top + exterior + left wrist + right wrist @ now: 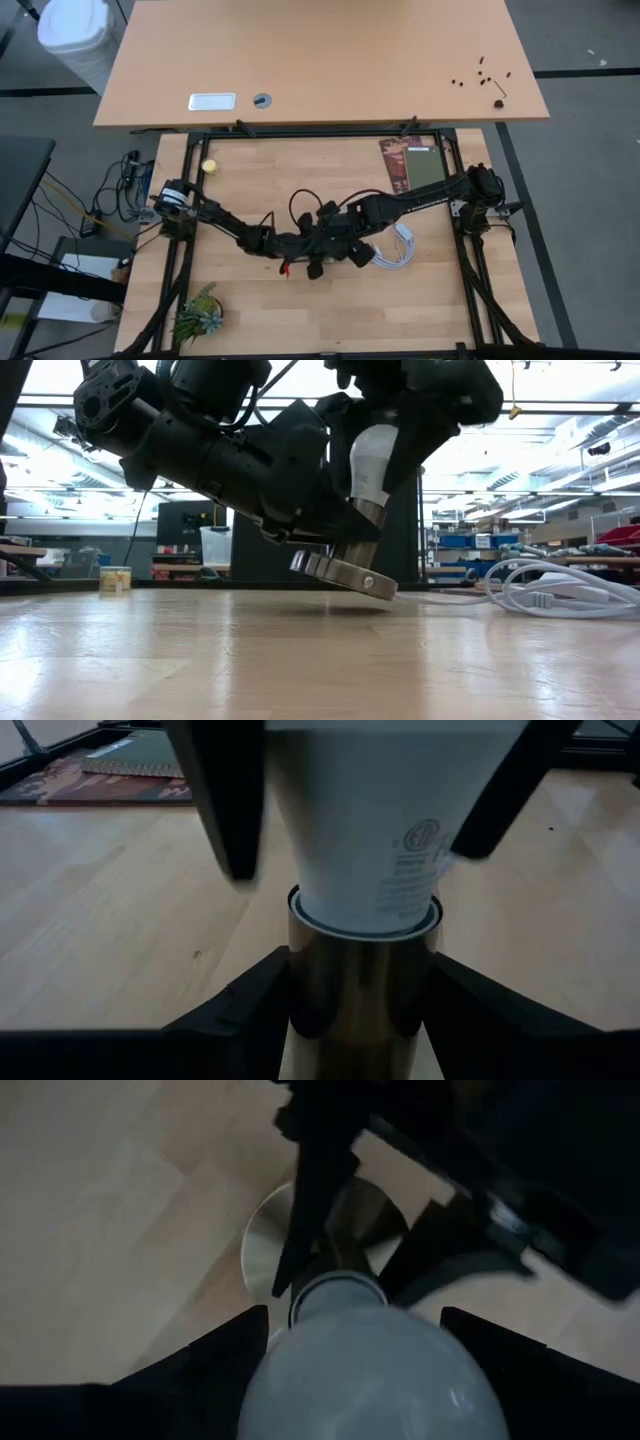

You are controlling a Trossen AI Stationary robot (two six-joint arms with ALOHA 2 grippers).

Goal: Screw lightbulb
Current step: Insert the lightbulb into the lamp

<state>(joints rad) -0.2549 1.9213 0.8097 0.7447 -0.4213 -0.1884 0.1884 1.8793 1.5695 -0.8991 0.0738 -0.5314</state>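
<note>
Lightbulb (370,1365) in socket (345,572), cable (560,592) beside

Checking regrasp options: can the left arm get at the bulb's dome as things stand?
Probably not. The left gripper grips the metal socket beneath the lightbulb, and the right gripper already straddles the dome, leaving little room.

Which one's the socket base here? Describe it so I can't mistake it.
On the light wood table, look at its middle, where both arms meet. The socket base is the round metal disc tilted off the surface, under the white lightbulb. The nearby white cable is coiled flat.
</note>
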